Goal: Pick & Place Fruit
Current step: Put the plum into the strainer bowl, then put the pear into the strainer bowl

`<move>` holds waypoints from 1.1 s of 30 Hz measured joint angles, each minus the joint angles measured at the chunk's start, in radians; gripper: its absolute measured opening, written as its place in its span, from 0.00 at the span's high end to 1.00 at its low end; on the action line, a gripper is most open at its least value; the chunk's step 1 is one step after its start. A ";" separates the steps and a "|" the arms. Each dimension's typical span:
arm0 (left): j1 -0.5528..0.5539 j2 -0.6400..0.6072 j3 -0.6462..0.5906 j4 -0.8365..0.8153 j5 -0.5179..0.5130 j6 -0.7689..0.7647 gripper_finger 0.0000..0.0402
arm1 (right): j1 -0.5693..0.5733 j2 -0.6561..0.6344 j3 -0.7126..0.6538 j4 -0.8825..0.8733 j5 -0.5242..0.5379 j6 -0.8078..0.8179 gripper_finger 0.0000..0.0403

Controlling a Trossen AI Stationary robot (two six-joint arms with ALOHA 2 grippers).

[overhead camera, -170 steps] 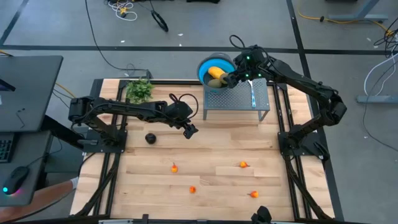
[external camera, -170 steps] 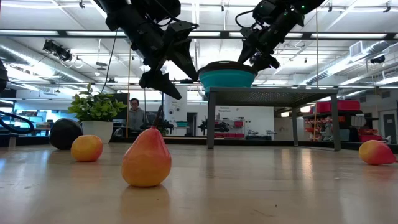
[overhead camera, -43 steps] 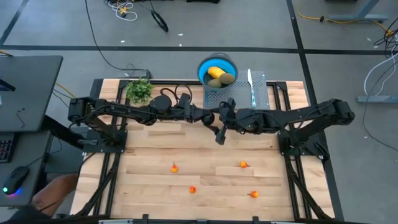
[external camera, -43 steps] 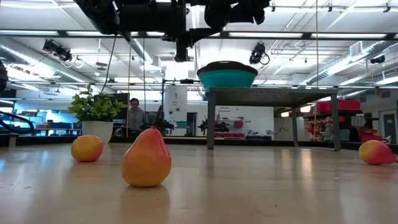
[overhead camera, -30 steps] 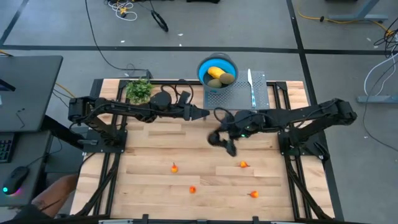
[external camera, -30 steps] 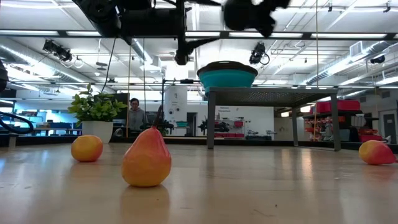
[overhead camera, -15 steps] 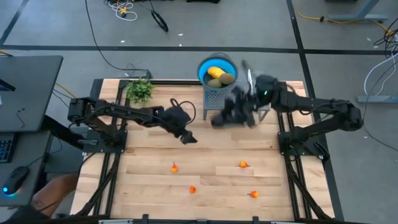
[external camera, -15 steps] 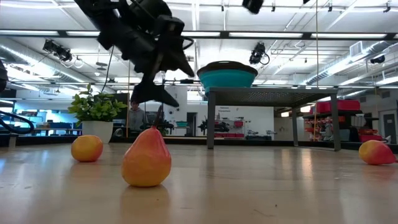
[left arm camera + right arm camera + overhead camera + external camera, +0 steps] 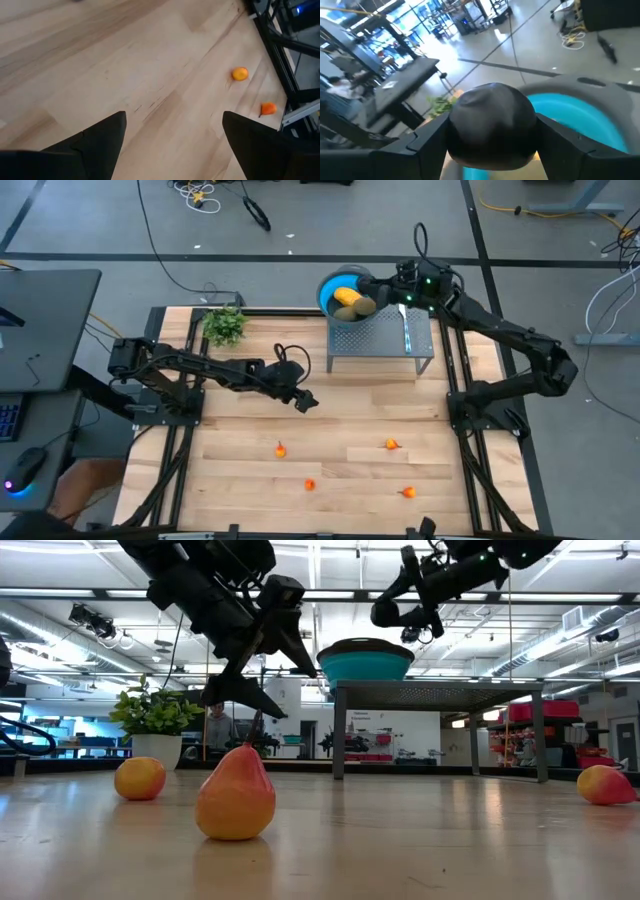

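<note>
Right arm's stretched up toward 12 o'clock, right claw [image 9: 372, 287] part open around the dark round fruit. Left arm reaches across toward center, left claw [image 9: 307, 402] hanging spread wide, fingers [image 9: 95, 142] angled down.

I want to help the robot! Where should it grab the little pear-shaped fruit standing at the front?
Around its wide lower belly, coming straight down from above: the pear-shaped fruit stands upright, and its narrow top would likely slip out. The open left gripper is free; the right gripper holds the dark round fruit.
</note>
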 joint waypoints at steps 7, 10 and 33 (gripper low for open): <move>0.000 0.000 0.000 0.001 -0.004 -0.034 0.15 | -0.015 0.016 0.000 -0.053 0.082 -0.063 0.34; 0.000 0.000 0.000 0.002 -0.004 -0.037 0.15 | -0.015 0.017 0.000 -0.100 0.124 -0.087 0.32; 0.000 0.000 0.001 -0.026 0.049 0.040 0.15 | -0.032 -0.005 0.000 -0.119 0.116 -0.049 0.14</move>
